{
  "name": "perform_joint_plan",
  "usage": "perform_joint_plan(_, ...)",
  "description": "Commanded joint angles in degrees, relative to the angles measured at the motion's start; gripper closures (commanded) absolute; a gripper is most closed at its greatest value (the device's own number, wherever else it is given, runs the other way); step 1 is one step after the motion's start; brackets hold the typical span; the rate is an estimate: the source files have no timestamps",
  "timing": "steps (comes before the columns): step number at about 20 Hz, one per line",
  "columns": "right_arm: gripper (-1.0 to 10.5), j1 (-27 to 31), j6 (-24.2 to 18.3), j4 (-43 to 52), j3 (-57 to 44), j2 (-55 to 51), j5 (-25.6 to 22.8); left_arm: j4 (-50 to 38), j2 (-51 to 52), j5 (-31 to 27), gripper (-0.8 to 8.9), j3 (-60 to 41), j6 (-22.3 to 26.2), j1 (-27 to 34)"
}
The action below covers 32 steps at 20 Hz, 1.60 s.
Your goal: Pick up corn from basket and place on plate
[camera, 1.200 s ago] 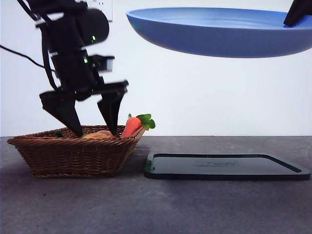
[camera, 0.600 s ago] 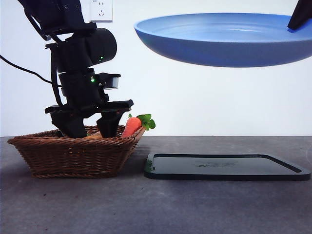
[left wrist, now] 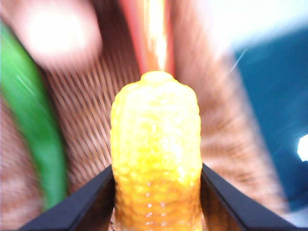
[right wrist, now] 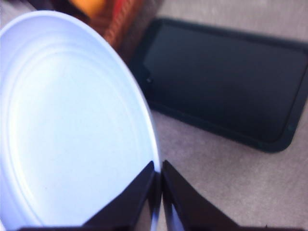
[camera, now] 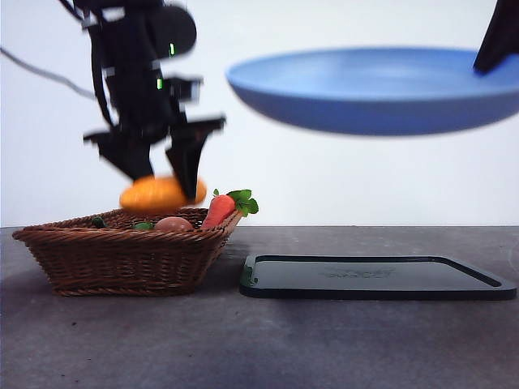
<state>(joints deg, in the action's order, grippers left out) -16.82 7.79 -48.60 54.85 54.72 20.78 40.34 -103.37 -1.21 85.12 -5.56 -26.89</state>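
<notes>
Now the left gripper [camera: 158, 174] is rising out of the basket [camera: 122, 255] with the corn [camera: 160, 194] pinched between its jaws; half a second ago it was down among the contents, so the grasp has taken and the lift is underway. Corn is hanging clear above the basket rim, crosswise in the jaws, ends sticking out both sides. Left wrist view is showing the cob [left wrist: 156, 159] wedged tight between both black jaws, bumpy kernel rows, glossy yellow-orange, blunt tapered tip.

Right gripper [right wrist: 158, 192] is clamping the rim of the plate [camera: 373, 89], holding it up in the air, well above the flat black tray [camera: 377, 278]. Plate has been dropping slightly over the last second and is sitting roughly level, smooth light-blue plastic, shallow with a raised rim.

Left behind in the basket: a carrot [camera: 219, 209] with green leaves leaning on the rim, a peach-brown ball [camera: 173, 224], something green. Basket is brown woven wicker with flared sides.

Judgement: pick is done, next is carrying the corn across to the held plate; hard slick cob could roll on that smooth surface
</notes>
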Motion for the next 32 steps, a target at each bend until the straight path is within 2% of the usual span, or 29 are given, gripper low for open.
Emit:
perform_joint_plan(1,9.4,0.28,0.79,2.73,1.2,4.74,0.11,-0.66,4.85,1.16,6.08,2.89,-0.57,-0.74)
perform_joint_plan(3,9.4,0.92,1.01,5.84,1.2,9.29,0.63,-0.61,9.42,3.61,6.07,2.93,-1.14,-1.16)
perform_joint_plan(6,9.4,1.86,2.34,10.32,1.2,16.11,4.74,-0.04,14.58,9.81,6.08,2.93,-1.16,-2.56)
perform_joint_plan(9,9.4,2.38,4.44,14.62,1.2,21.88,8.28,1.16,15.47,14.29,6.08,2.89,-1.03,-5.75)
perform_joint_plan(11,9.4,2.43,6.05,16.72,1.2,24.15,10.93,1.49,14.08,15.87,6.07,2.89,0.87,-8.55)
perform_joint_plan(17,9.4,3.48,7.93,18.71,1.2,25.42,15.47,0.2,6.93,15.8,6.07,2.89,5.03,-15.39)
perform_joint_plan(24,9.4,4.68,7.89,18.4,1.2,25.42,15.93,0.96,0.87,15.78,6.03,2.89,7.82,-18.18)
perform_joint_plan(28,9.4,4.68,7.85,18.29,1.2,25.42,15.93,1.66,0.28,15.78,4.92,2.89,7.98,-18.82)
perform_joint_plan(32,9.4,4.68,7.76,18.32,1.2,25.42,15.93,2.38,0.28,15.78,4.71,2.91,7.91,-19.1)
